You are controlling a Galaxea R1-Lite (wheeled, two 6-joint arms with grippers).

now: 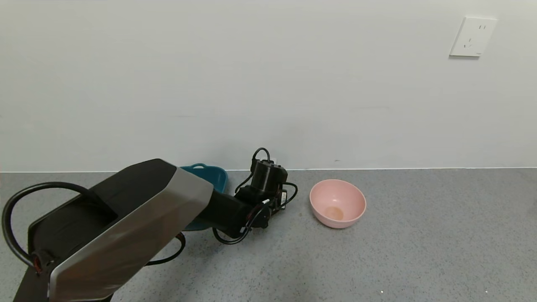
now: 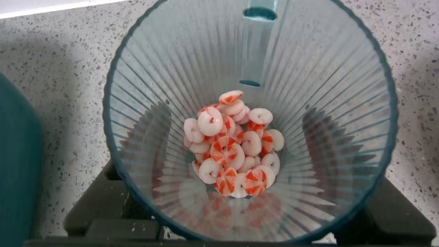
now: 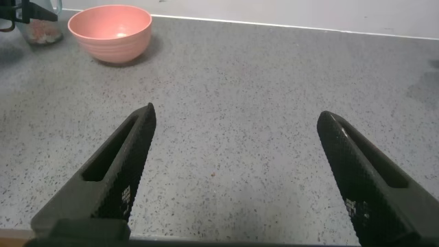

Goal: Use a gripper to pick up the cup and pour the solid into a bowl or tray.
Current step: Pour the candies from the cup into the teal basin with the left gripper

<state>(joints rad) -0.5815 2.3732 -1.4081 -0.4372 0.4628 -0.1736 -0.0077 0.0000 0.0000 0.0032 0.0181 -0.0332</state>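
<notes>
My left gripper [image 1: 268, 184] reaches to the back of the table, between the teal tub [image 1: 212, 175] and a pink bowl. In the head view it hides the cup. In the left wrist view the ribbed blue-green cup [image 2: 158, 75] fills the picture, upright, with its handle [image 2: 259, 41] on the far side. The white and orange-red solid [image 2: 233, 147] lies heaped in its bottom. The dark fingers [image 2: 156, 134] show through the cup's walls on both sides, closed on it. The cup [image 3: 42, 31] also shows far off in the right wrist view. My right gripper [image 3: 233, 158] is open and empty over bare table.
The round pink bowl [image 1: 337, 203] stands just right of my left gripper; it also shows in the right wrist view [image 3: 110, 31]. The tub's edge [image 2: 14, 158] is close beside the cup. The white wall runs right behind them, with a socket [image 1: 473, 37] high up.
</notes>
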